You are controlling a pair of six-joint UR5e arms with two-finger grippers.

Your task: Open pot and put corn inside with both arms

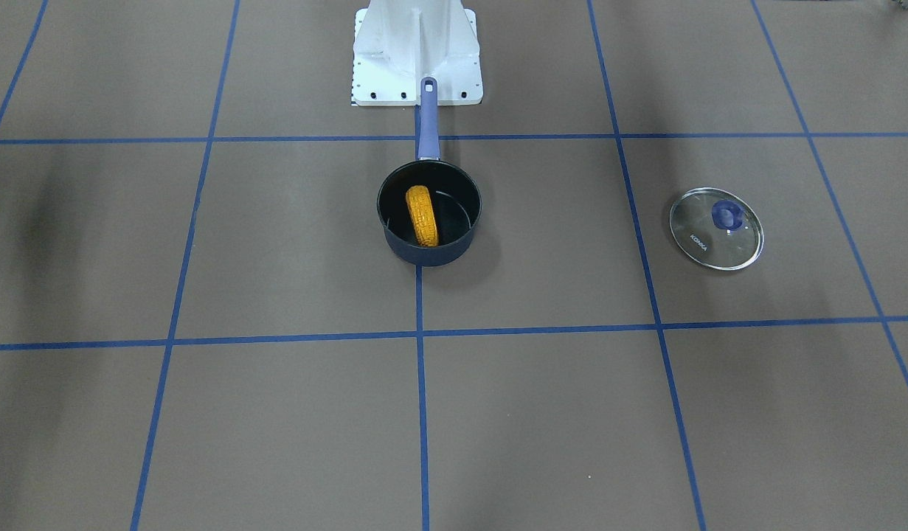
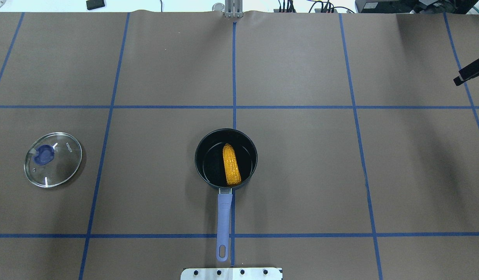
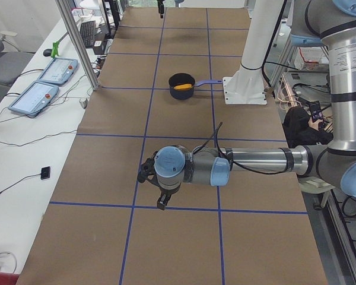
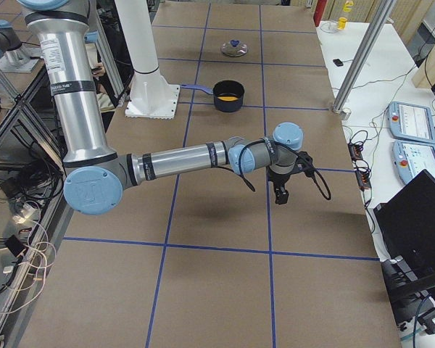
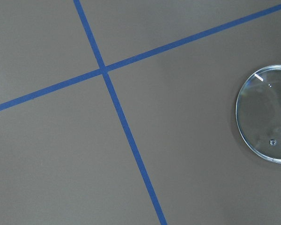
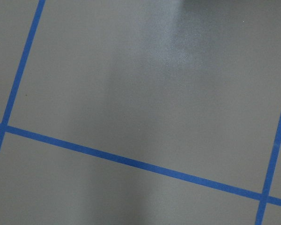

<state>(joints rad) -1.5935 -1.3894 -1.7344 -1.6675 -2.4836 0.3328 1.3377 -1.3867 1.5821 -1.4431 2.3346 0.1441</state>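
The dark navy pot (image 1: pixel 433 255) stands open at the table's middle, its purple-blue handle (image 1: pixel 427 122) pointing at the robot base. The orange-yellow corn (image 1: pixel 422 215) lies inside it, also in the overhead view (image 2: pixel 231 165). The glass lid (image 2: pixel 58 163) lies flat on the table far to the robot's left, knob up, and shows at the left wrist view's edge (image 5: pixel 267 117). My left gripper (image 3: pixel 161 202) hangs above the table near the lid's side; I cannot tell if it is open. My right gripper (image 4: pixel 280 197) hangs far to the right; only a black part shows overhead (image 2: pixel 471 72).
The white robot base plate (image 1: pixel 417 51) stands just behind the pot's handle. Blue tape lines grid the brown table. Teach pendants (image 3: pixel 41 83) lie on a side table beyond a metal post (image 3: pixel 77 47).
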